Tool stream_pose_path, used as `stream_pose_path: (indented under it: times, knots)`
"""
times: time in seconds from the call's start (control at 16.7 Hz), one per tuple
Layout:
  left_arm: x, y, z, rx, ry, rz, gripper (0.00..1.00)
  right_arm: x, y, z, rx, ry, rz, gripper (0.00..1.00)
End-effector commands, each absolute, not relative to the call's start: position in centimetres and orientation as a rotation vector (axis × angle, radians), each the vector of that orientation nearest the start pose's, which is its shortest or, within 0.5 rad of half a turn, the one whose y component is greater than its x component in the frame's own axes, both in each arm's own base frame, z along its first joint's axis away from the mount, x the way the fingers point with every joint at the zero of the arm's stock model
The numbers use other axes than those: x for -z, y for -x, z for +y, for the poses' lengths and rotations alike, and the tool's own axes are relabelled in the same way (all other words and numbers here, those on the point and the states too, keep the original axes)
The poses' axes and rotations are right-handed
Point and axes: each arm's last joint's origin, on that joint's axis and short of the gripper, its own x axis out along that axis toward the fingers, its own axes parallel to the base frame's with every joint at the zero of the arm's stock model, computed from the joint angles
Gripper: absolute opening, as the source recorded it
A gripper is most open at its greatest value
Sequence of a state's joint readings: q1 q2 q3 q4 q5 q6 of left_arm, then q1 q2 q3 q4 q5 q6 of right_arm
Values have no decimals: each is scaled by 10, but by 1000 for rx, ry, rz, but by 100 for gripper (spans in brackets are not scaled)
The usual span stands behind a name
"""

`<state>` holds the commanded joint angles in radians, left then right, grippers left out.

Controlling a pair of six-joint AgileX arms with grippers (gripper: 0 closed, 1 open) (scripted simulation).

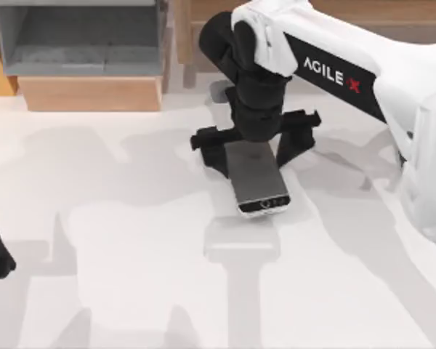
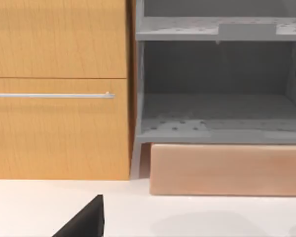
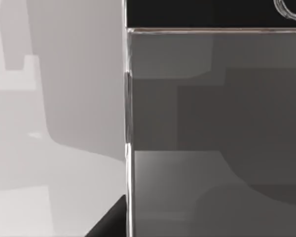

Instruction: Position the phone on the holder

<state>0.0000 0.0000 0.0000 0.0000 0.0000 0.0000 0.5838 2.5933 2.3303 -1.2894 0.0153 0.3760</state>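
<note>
**Q:** Top view — where is the phone (image 1: 258, 178), taking the holder (image 1: 294, 142) as landmark?

**A:** It is left of the holder, held up between the right gripper's fingers, home-button end toward the near edge of the table (image 1: 131, 276) and upper end hidden under the wrist of the right gripper (image 1: 256, 131). The gripper's black fingers show on both sides of that wrist. The phone does not yet rest on the holder's base.

**Q:** What are the grippers doing?

**A:** The right one hangs over the phone's upper end, left of the holder; its fingers show on both sides of the phone and pinch it. The left arm is parked well away from the holder at the table's left edge, facing a wooden cabinet (image 2: 59, 89) and grey shelf (image 2: 219, 133); its finger spread cannot be told.

**Q:** How should the phone handle?

**A:** Right wrist view shows a glossy dark screen (image 3: 217, 128) with a thin silver rim (image 3: 129, 123). Judged: stiff, light, slippery on the faces, glass that dislikes knocks. Hold it across the two long edges near one end, and lower it gently.
</note>
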Motion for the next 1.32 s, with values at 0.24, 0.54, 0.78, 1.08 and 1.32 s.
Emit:
stream_pose_path:
  times: [0.24,0.54,0.78,1.08,1.32]
  knots:
    - [-160,-106,-1,0,0,0,100,-156,-419,283,-202,148,1478,0]
    - [-160,-106,-1,0,0,0,100,-208,-418,268,-247,90,1307,0]
    - [-160,-106,-1,0,0,0,100,-249,-415,241,-260,32,1131,0]
    - [-160,-106,-1,0,0,0,100,-296,-400,192,-240,-40,866,0]
    - [-160,-106,-1,0,0,0,100,-319,-377,147,-195,-79,655,0]
